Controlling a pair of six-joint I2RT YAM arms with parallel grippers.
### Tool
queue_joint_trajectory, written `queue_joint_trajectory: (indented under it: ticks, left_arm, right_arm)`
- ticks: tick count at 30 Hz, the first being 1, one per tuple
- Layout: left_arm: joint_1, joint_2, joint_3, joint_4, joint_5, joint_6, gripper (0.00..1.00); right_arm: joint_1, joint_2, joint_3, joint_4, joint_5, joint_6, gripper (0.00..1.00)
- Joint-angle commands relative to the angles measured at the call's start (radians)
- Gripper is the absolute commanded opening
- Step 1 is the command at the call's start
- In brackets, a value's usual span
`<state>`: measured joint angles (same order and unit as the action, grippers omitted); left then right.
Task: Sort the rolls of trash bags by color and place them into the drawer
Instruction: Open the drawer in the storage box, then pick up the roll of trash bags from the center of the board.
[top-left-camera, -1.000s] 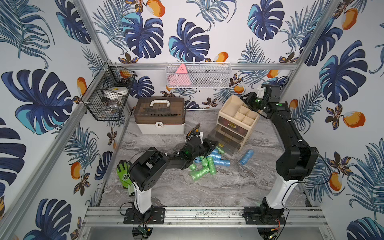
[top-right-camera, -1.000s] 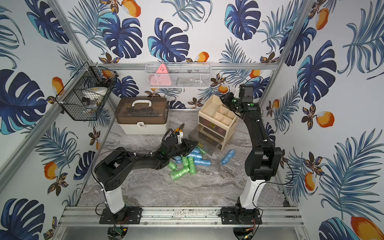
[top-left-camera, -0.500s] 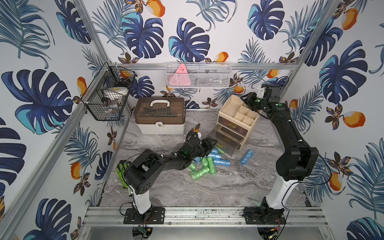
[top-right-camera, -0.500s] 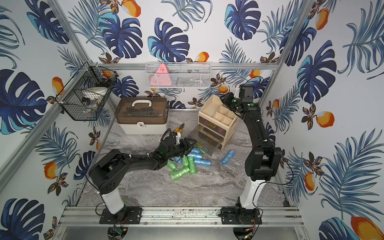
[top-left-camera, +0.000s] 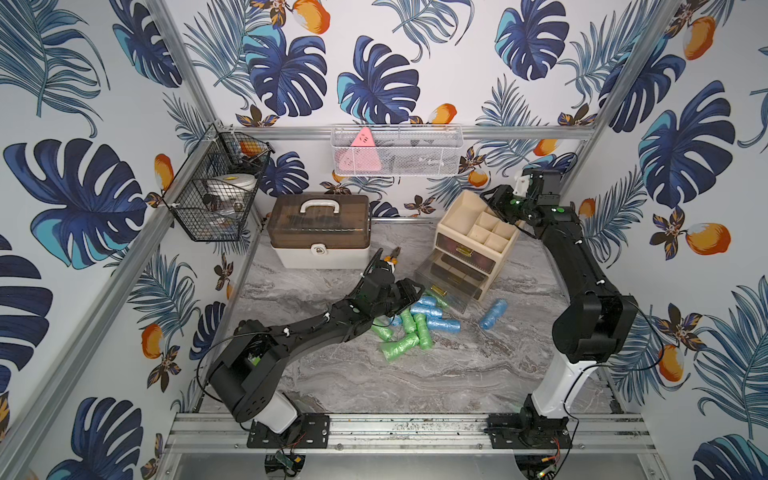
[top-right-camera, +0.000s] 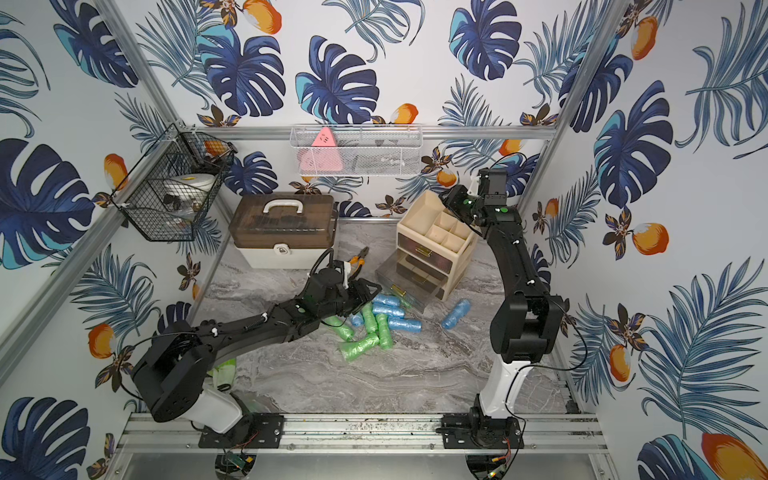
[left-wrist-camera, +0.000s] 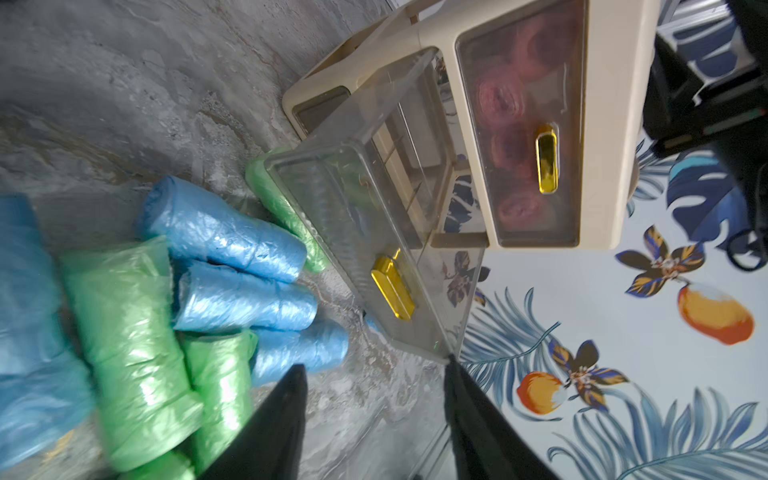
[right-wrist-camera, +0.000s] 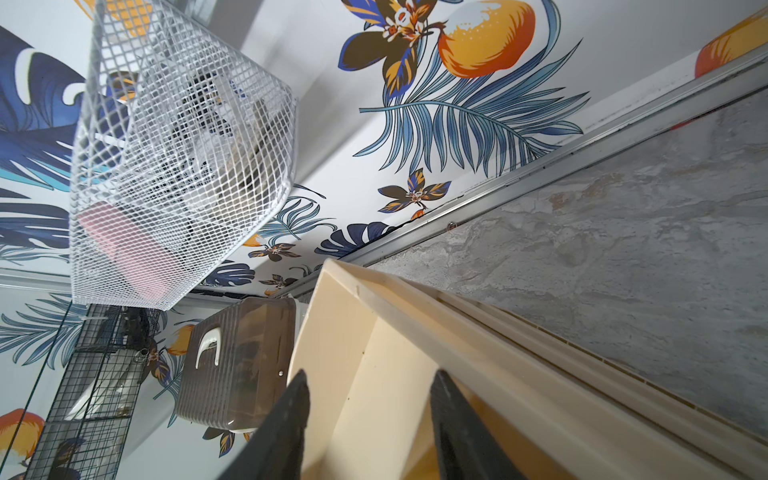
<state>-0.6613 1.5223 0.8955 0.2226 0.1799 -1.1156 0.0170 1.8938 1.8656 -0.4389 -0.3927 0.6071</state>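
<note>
Left gripper (left-wrist-camera: 374, 365): jaws spread, empty. Blue and green rolls (left-wrist-camera: 232, 241) lie just beside the jaws; the open drawer (left-wrist-camera: 332, 195) stands just ahead. You appear to be at the pick step; next, centre the jaws over one roll. Right gripper (right-wrist-camera: 370, 378): jaws spread astride the cabinet rim (right-wrist-camera: 415, 299).

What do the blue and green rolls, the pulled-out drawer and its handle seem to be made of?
The blue rolls and green rolls: thin plastic film, glossy and crinkled; the creases catch light. The pulled-out drawer: rigid smoky clear plastic, perhaps acrylic; its inside shows through the walls. The handle: mirror-bright gold, metal or metal-coated plastic; I cannot tell which.
</note>
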Motion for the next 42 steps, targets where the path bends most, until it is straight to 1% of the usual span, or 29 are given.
queue_joint_trajectory:
  ticks: [1,4,7,11,14,17,21,24,28,33,42]
  left_arm:
    - [0.002,-0.044,-0.005,-0.229,0.034,0.208,0.57]
    - [-0.004,-0.085,-0.002,-0.372,-0.014,0.340,0.57]
    - [-0.010,-0.099,0.040,-0.516,-0.045,0.460,0.57]
    - [-0.067,-0.072,0.142,-0.721,-0.112,0.610,0.56]
    - [-0.098,-0.027,0.195,-0.826,-0.125,0.671,0.57]
    - [-0.136,0.005,0.229,-0.895,-0.158,0.712,0.57]
    - [-0.160,0.033,0.250,-0.947,-0.198,0.759,0.58]
    - [-0.168,0.070,0.258,-0.951,-0.189,0.785,0.58]
    - [-0.187,0.143,0.287,-0.958,-0.196,0.821,0.57]
    - [-0.197,0.182,0.299,-0.926,-0.196,0.851,0.57]
    - [-0.197,0.268,0.327,-0.899,-0.206,0.890,0.56]
  right_arm:
    - [0.001,0.029,-0.025,-0.274,0.001,-0.046,0.54]
    - [0.001,0.024,-0.019,-0.264,-0.014,-0.051,0.58]
    - [0.001,0.021,-0.005,-0.256,-0.022,-0.048,0.60]
    - [0.001,0.035,0.048,-0.266,-0.034,-0.045,0.63]
    - [0.003,0.053,0.100,-0.275,-0.046,-0.032,0.64]
    - [0.007,0.056,0.151,-0.284,-0.045,-0.024,0.66]
    - [0.009,0.039,0.200,-0.303,-0.041,-0.023,0.69]
    - [0.010,0.000,0.192,-0.299,-0.045,-0.021,0.69]
    - [0.010,-0.085,0.117,-0.263,-0.045,-0.010,0.68]
    - [0.009,-0.177,0.037,-0.266,-0.020,-0.021,0.67]
    - [0.008,-0.329,-0.139,-0.269,-0.058,-0.080,0.67]
